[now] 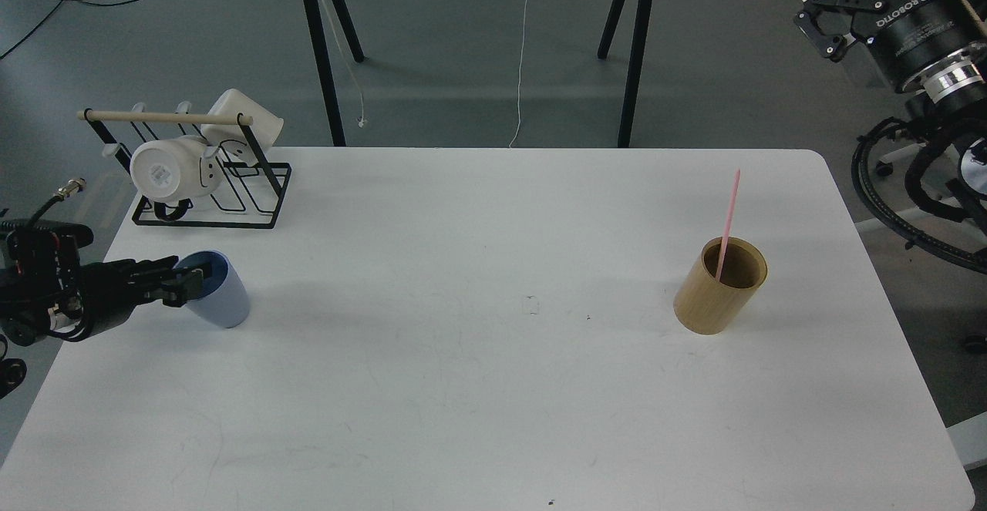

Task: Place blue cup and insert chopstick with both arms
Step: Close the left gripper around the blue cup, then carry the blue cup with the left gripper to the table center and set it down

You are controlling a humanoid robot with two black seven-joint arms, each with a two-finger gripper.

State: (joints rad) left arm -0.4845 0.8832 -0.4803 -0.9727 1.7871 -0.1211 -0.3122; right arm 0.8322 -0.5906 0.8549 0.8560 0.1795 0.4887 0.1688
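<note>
The blue cup (224,301) stands upright near the table's left edge. My left gripper (187,283) reaches in from the left at rim height. Its fingers look slightly apart at the cup's left rim, with one fingertip over the dark blue inside. The pink chopstick (728,218) leans upright inside a tan wooden cylinder (717,295) at the table's right. My right gripper (819,16) is open and empty, high above the floor beyond the table's far right corner and far from the chopstick.
A black wire rack (231,199) with white mugs (166,168) and a pale wooden rod (166,118) stands at the table's far left, just behind the cup. The white table (493,388) is bare across its middle and front. Another table's legs stand behind.
</note>
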